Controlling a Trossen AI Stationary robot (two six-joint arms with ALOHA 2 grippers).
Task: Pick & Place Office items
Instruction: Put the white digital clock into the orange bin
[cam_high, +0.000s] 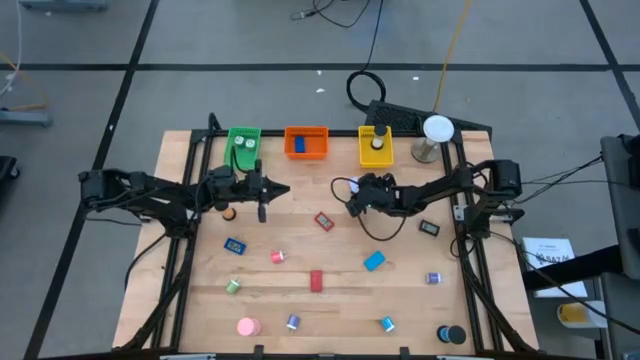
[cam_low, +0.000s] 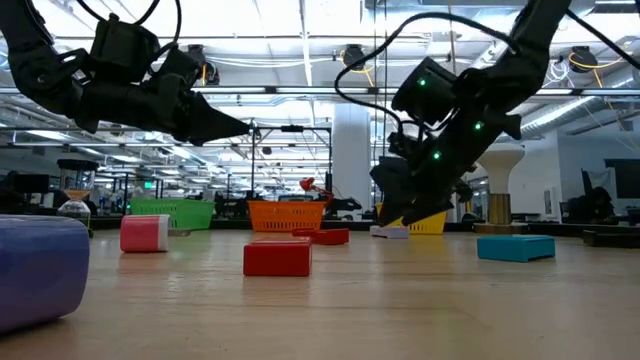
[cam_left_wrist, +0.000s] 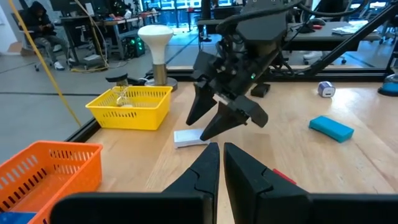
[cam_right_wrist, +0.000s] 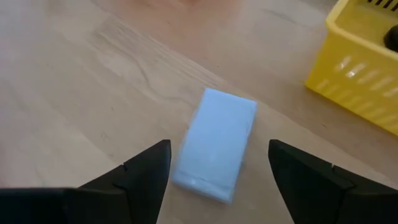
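Observation:
A pale white block (cam_right_wrist: 217, 143) lies flat on the wooden table near the yellow tray (cam_right_wrist: 367, 74). My right gripper (cam_right_wrist: 217, 168) is open and slants down over it, one finger on each side, touching nothing. The left wrist view shows those fingers (cam_left_wrist: 211, 124) just above the block (cam_left_wrist: 189, 138). My left gripper (cam_high: 262, 192) is shut and empty, held level above the table in front of the green tray (cam_high: 243, 147). Several small office items lie across the near half, among them a blue block (cam_high: 374, 261) and a red block (cam_high: 317, 281).
Green, orange (cam_high: 306, 142) and yellow (cam_high: 376, 146) trays stand in a row along the far edge. A white ball on a stand (cam_high: 437, 135) is at the far right corner. A black-capped hourglass (cam_high: 452, 334) sits at the near right corner.

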